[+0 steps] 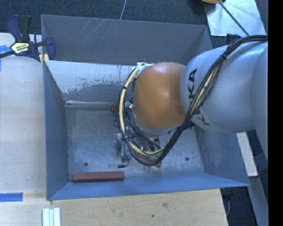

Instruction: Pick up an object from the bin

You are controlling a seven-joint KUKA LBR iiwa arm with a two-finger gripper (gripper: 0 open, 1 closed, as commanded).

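My gripper [122, 150] reaches down to the bin floor near the middle, mostly hidden under the arm's orange cover and cables. A flat reddish-brown bar [98, 176] lies along the bin's near wall, a short way below and to the left of the gripper and apart from it. A small red bit [114, 108] peeks out beside the cables near the far wall; what it is cannot be made out.
The arm and its cover hang over the middle and right of the bin and hide the floor there. The left part of the floor lies bare grey. Another small red bit [156, 165] shows under the cables.
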